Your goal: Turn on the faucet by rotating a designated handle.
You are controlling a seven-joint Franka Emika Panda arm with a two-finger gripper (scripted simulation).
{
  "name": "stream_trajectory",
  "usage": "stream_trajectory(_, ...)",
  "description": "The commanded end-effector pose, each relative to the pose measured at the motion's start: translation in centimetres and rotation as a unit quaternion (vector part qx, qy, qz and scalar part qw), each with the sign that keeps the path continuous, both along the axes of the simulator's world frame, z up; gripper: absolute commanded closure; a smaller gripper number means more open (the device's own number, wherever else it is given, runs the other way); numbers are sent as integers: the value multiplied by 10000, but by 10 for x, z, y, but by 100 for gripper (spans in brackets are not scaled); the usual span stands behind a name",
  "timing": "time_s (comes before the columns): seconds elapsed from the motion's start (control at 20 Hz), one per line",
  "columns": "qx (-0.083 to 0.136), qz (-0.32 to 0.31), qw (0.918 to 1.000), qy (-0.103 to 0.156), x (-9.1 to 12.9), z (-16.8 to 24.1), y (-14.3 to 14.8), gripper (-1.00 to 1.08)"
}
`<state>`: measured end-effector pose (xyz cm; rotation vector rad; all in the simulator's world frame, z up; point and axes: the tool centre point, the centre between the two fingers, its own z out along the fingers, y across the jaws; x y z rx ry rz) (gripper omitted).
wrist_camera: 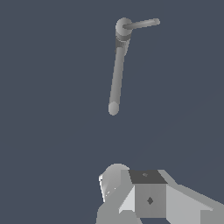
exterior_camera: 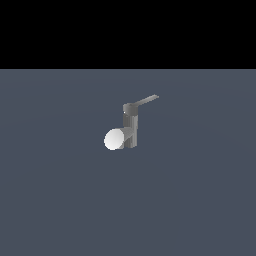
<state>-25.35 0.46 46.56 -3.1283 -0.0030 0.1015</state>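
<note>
Task not begun: faucet (exterior_camera: 131,127) stands centre-frame in ext view w/ handle (exterior_camera: 146,101) sticking toward upper right, untouched; gripper (wrist_camera: 131,192) low in wrist view, well apart, holds nothing, can't tell how far open; approach + rotation all left.

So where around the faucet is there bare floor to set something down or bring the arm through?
Bare grey surface lies on every side of the faucet: toward the exterior view's left, its right, and in front of the white spout face. The only obstruction is the faucet itself, with the handle reaching out from its top toward that view's right. The arm is not in the exterior view.
</note>
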Motion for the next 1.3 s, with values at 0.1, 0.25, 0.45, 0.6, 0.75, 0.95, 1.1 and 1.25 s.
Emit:
stream_trajectory(0.1,-12,-21,10000,4,0,0,-1,108)
stream_trajectory(0.25,-70,-127,9999,26,3,-1,-7,108)
stream_trajectory(0.45,-136,-248,9996,51,5,-2,-13,108)
stream_trajectory(0.6,-130,-236,9996,48,5,-2,-13,108)
stream_trajectory(0.75,-122,-262,9996,49,6,-3,-13,108)
stream_trajectory(0.95,-72,-388,9992,49,14,-4,-13,108)
stream_trajectory(1.1,-9,-551,9985,52,23,-7,-13,108)
stream_trajectory(1.25,70,-777,9969,60,35,-11,-14,108)
